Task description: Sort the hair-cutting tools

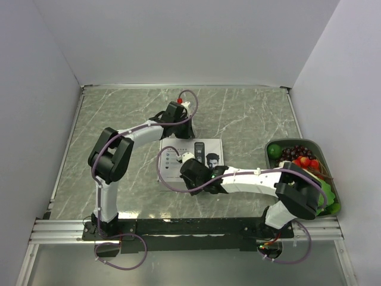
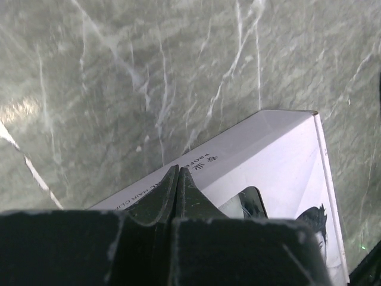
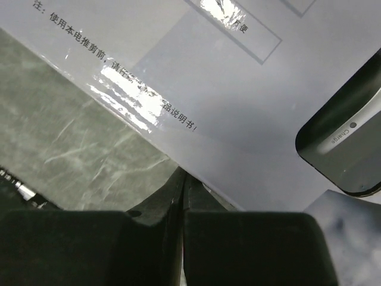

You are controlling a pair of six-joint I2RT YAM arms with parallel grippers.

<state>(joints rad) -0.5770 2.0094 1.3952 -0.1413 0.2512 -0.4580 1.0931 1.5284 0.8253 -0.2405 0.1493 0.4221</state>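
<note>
Right gripper (image 3: 183,174) and left gripper (image 2: 178,171) are found closed, empty, at the white box (image 2: 268,149); "Charge" is read on the hair clipper (image 3: 351,149)

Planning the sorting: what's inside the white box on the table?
The white box looks closed, so its contents are hidden. Its lid shows a man's face and a clipper; whether it is printed or behind a window, I cannot tell.
</note>
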